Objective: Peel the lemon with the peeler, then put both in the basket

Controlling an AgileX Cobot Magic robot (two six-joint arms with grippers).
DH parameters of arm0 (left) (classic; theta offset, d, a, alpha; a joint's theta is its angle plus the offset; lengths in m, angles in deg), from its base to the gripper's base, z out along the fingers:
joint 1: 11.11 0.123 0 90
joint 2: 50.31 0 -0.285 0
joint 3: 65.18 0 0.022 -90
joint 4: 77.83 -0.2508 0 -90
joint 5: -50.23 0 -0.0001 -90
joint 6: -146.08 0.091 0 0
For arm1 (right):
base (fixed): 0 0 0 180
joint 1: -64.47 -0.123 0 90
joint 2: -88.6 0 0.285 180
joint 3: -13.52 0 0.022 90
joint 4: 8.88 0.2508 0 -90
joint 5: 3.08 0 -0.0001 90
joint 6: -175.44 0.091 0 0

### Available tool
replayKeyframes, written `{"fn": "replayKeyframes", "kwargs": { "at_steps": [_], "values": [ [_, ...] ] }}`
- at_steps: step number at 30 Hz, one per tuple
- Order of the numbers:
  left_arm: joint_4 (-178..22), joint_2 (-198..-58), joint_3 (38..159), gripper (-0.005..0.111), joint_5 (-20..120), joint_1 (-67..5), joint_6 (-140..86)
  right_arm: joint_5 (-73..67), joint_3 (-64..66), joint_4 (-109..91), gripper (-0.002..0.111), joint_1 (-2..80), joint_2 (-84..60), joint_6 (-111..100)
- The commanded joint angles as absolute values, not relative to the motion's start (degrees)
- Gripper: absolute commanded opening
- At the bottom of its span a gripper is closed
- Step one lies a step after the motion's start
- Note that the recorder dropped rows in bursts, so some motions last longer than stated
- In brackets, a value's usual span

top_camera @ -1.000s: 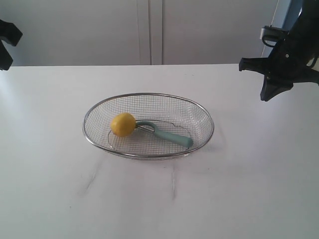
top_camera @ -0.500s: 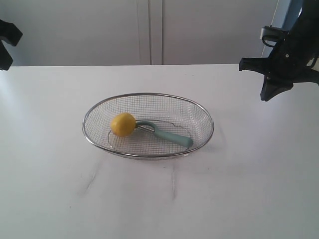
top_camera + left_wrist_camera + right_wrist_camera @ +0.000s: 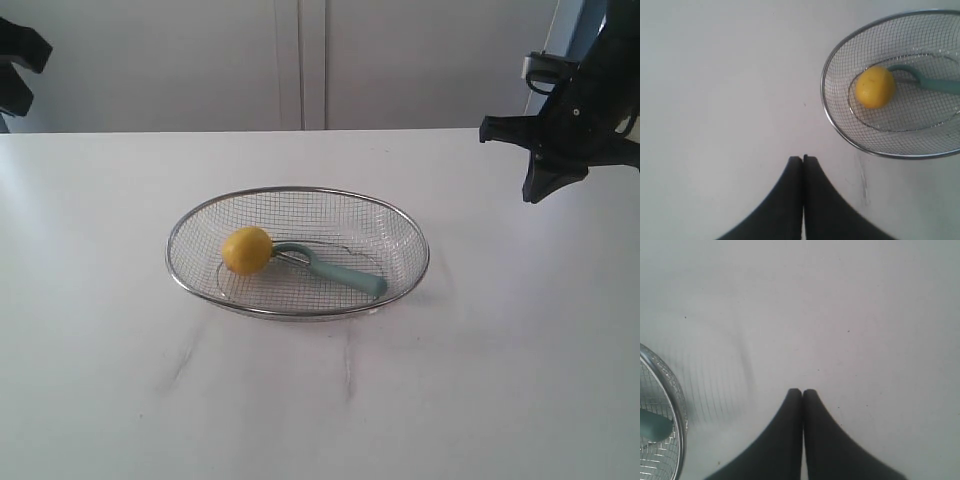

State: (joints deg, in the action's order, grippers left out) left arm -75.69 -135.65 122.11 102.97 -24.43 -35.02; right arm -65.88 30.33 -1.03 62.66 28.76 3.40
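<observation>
L gripper (image 3: pixel 803 158): tips pressed together, empty, over bare table (image 3: pixel 715 100)
R gripper (image 3: pixel 802 391): same, closed on nothing, well off to the side
lemon (image 3: pixel 246 250): in basket (image 3: pixel 300 190), right against peeler (image 3: pixel 340 270) head
step: prob wrap-up, both in; can't tell if peeled
next: imo just park arms

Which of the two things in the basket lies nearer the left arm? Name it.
The lemon: round and yellow, at the basket's left end; the teal peeler stretches away toward the right.
</observation>
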Motion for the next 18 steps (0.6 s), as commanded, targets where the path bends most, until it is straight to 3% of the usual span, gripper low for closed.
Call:
{"fn": "replayKeyframes", "kwargs": {
  "at_steps": [1, 18],
  "values": [
    [-75.3, -132.9, 121.7, 0.0, 102.6, -24.3, -35.2, -65.7, 30.2, -1.0, 0.0, 62.8, 28.0, 3.7],
    [-77.3, -118.6, 104.5, 0.0, 95.2, -24.3, -35.2, -65.7, 30.2, -1.0, 0.0, 62.8, 28.0, 3.7]
  ]
}}
